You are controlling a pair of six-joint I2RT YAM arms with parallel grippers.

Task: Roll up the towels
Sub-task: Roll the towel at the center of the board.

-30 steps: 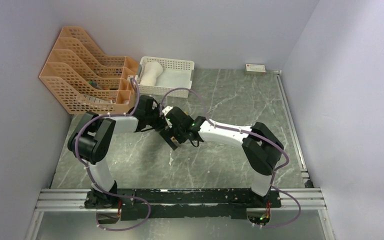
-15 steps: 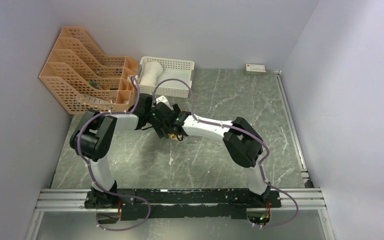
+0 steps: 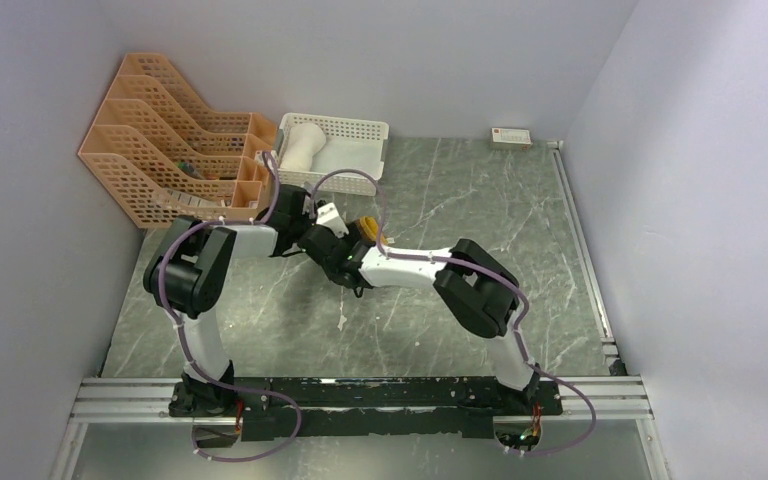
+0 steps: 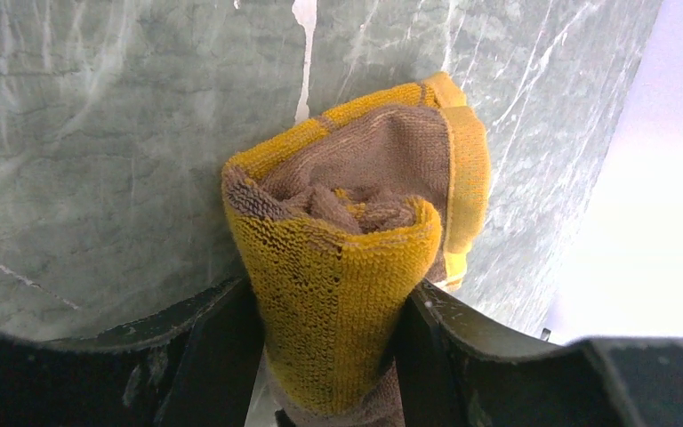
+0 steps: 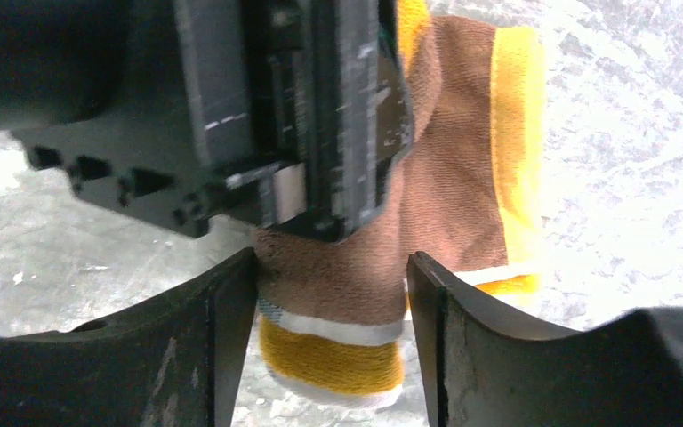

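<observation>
Grey-green, white-veined stone bench (image 3: pixel 440 200) lies under both arms, which meet over its middle left. Between the black fingers of the left pincer (image 4: pixel 329 311), a brown terry towel with mustard-yellow patches (image 4: pixel 365 169) is clamped as a fat roll. Its looped pile bulges over the jaws, and its open end shows soft crumpled folds inside a knitted yellow hem. That hold is as it was a second ago. What has changed is the right pincer (image 5: pixel 329 276). A second ago it hung wide open, a little apart on the near side. Now the arm has swung in beside the left wrist, and its jaws have narrowed until they touch both flanks of the roll's other end, where a white stripe and a yellow band cross the brown cloth. It is still closing on the towel, though how firmly cannot be told. The roll therefore appears about to be held from two sides, which reads as both pincers working on the bench at a towel still partly unrolled. Farther back stands a white plastic lattice basket (image 3: pixel 355 122), and in it lies a cream-white towel (image 3: pixel 302 145), a smooth plump cylinder that looks finished. Left of the basket stands an orange plastic tiered file rack (image 3: pixel 160 150), rigid and slotted.
</observation>
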